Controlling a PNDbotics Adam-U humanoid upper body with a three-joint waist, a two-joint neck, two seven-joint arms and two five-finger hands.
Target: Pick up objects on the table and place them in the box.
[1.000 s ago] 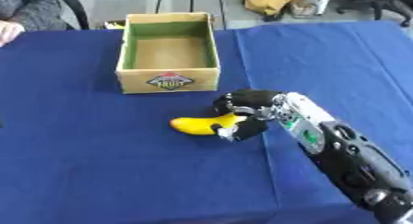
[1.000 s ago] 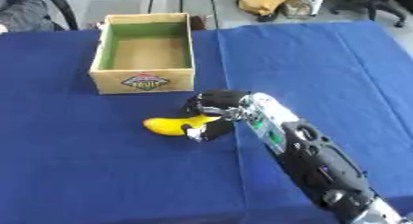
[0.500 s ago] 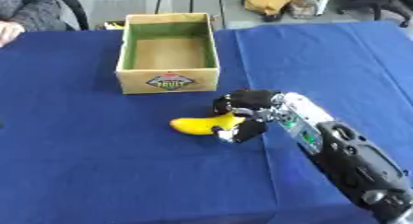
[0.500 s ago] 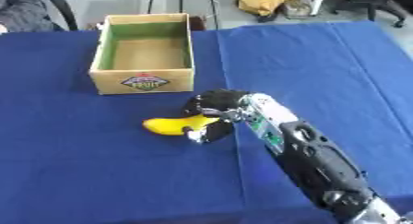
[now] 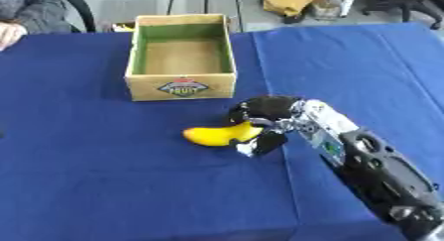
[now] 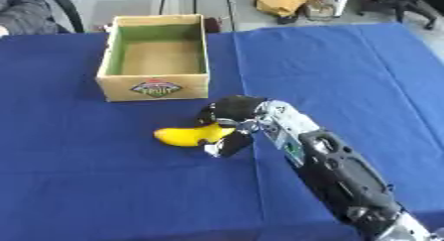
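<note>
- The robot's black right hand (image 5: 264, 121) has its fingers and thumb curled around the right end of a yellow curved banana (image 5: 218, 135).
- The banana lies on the dark blue tablecloth (image 5: 104, 175), its free end pointing left.
- An open cardboard box with a green inner lining (image 5: 181, 56) stands just beyond, apart from the banana.

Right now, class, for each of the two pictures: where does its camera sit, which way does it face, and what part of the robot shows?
Left eye view: from the robot's head, looking down at the blue-clothed table; the right hand and its black forearm enter from the lower right.
Right eye view: from the head too, set slightly to the right, looking down likewise; the same arm shows.
Both share the yellow banana in that hand's curled fingers and the open cardboard box with green inner walls beyond it.
</note>
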